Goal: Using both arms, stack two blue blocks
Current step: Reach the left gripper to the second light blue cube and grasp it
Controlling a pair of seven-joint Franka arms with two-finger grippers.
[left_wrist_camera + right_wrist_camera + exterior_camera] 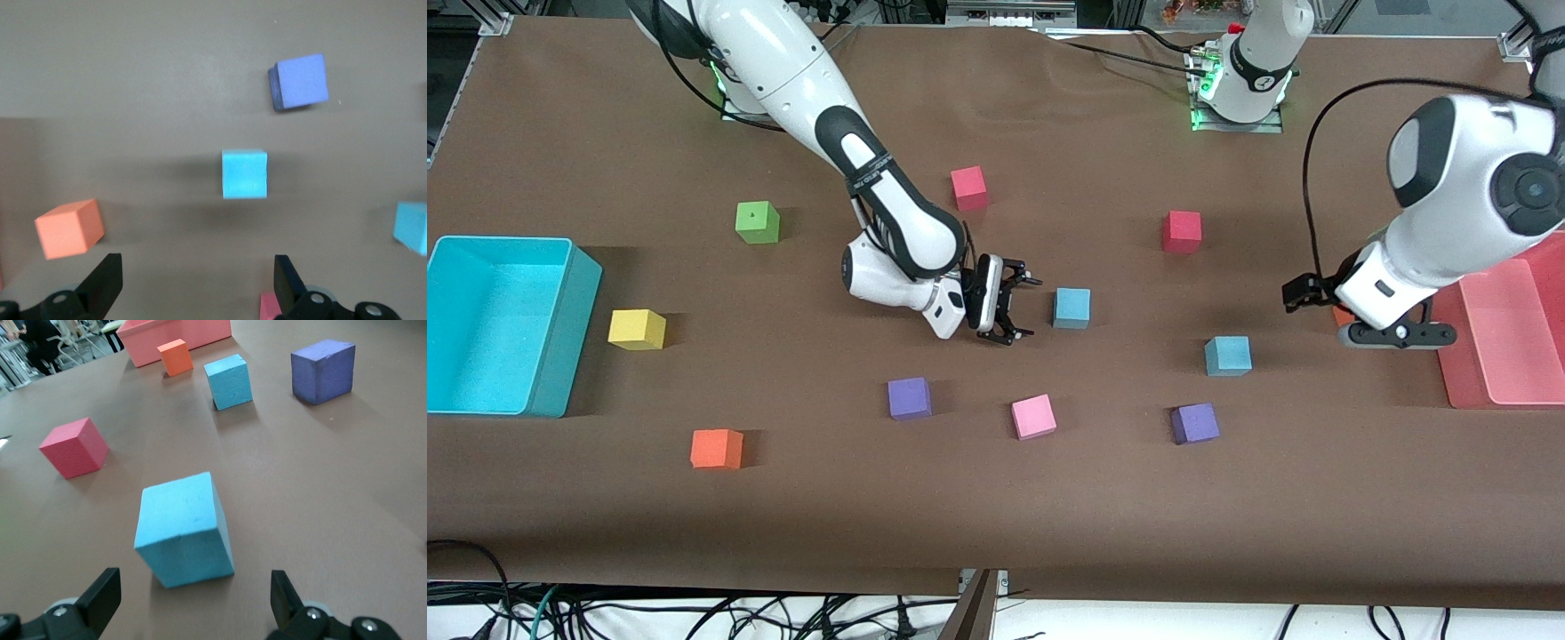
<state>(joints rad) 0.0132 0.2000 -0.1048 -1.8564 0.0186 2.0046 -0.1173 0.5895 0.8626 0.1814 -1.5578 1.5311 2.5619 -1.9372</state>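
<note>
Squaring its wide-open right claw (1016, 309) on the blue block (1072, 308) mattered, jaws straddling flat faces; left claw (1303, 292) hovered wide too.

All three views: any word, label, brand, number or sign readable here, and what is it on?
None can be read.
Right arm: small white print on the black forearm band, too small to read.
Left arm's base: a small round mark, not legible.
Blue blocks: plain faces, no print.
</note>
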